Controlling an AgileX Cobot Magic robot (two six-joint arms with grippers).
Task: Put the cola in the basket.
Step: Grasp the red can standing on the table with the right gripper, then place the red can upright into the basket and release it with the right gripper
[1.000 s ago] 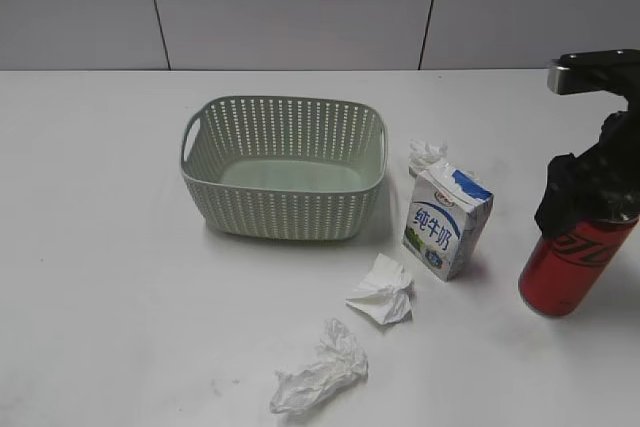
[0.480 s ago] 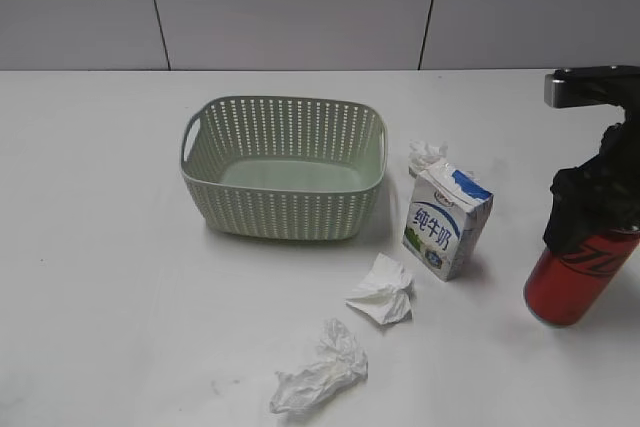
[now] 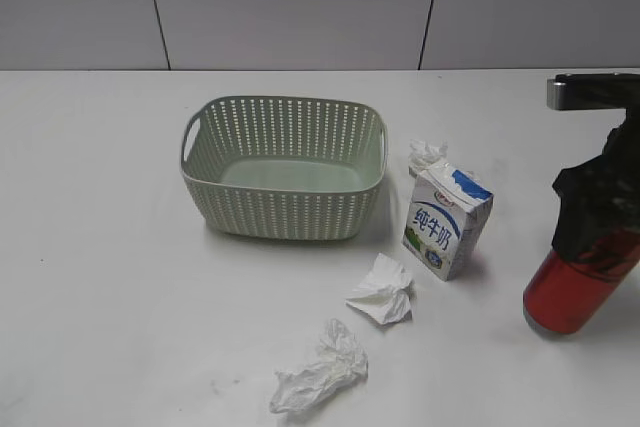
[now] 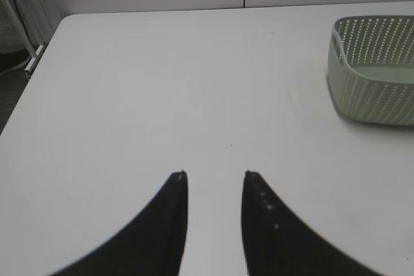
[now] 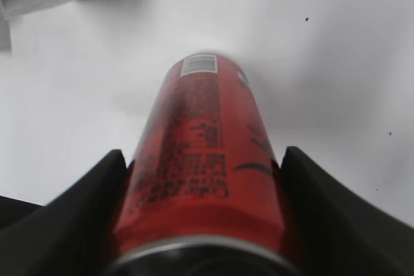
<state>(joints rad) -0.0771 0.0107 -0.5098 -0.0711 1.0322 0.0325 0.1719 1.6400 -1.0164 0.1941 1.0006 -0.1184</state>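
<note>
Right gripper (image 3: 592, 237) sits at the right edge of the exterior frame, its two dark fingers closed on the upper part of the cola (image 3: 570, 292). In the right wrist frame we see the cola (image 5: 206, 179) filling the centre, with one finger pressed against each flank. The can's long axis runs nearly upright, tilted slightly so that the top leans toward the right edge of the frame. We cannot tell whether its base touches the table (image 3: 100, 297) or clears it.

The basket (image 3: 285, 167) lies to the left of the can and higher in the exterior frame, well apart from it. Between the two stands the milk carton (image 3: 446, 222), with crumpled paper (image 3: 383, 292) below and left of the carton and another wad (image 3: 425, 155) just above it. We judge that the transfer must run leftward and pass over the carton.

Left gripper (image 4: 213, 176) shows at the bottom of the left wrist frame, its fingers apart and holding nothing, with the basket (image 4: 372, 69) at the right edge of that frame. The right arm is the one on the can.
</note>
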